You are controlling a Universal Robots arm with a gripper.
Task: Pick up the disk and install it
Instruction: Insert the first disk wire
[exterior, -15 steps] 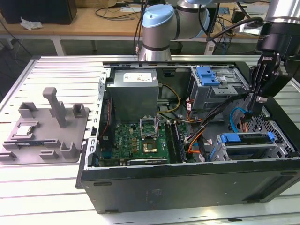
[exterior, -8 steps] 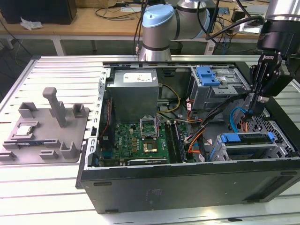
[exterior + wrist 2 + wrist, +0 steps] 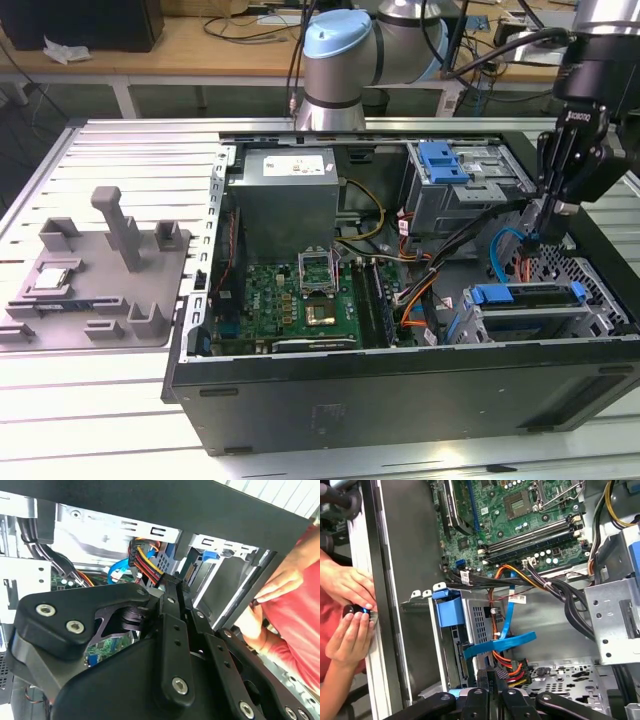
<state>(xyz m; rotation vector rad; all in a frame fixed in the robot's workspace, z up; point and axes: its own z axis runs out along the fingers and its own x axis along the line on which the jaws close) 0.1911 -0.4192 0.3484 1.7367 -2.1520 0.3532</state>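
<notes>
The disk [image 3: 525,310] sits in the lower drive cage at the exterior view's right end of the open computer case [image 3: 400,385], its blue rail frame [image 3: 520,295] facing up. In the first wrist view the same blue rail [image 3: 449,614] shows at the cage mouth. My gripper [image 3: 538,232] hangs inside the case just above and behind that cage. Its fingers are pressed together on the black power connector [image 3: 512,672] of a red, yellow and orange wire bundle [image 3: 145,562], next to a flat blue data cable [image 3: 502,642].
A person's hands [image 3: 347,587] hold a small dark object beyond the case's outer wall, beside a red sleeve [image 3: 300,630]. The motherboard [image 3: 300,300], power supply [image 3: 285,190] and upper drive cage [image 3: 455,185] share the case. On the exterior view's left, a grey fixture plate [image 3: 100,280] lies on the table.
</notes>
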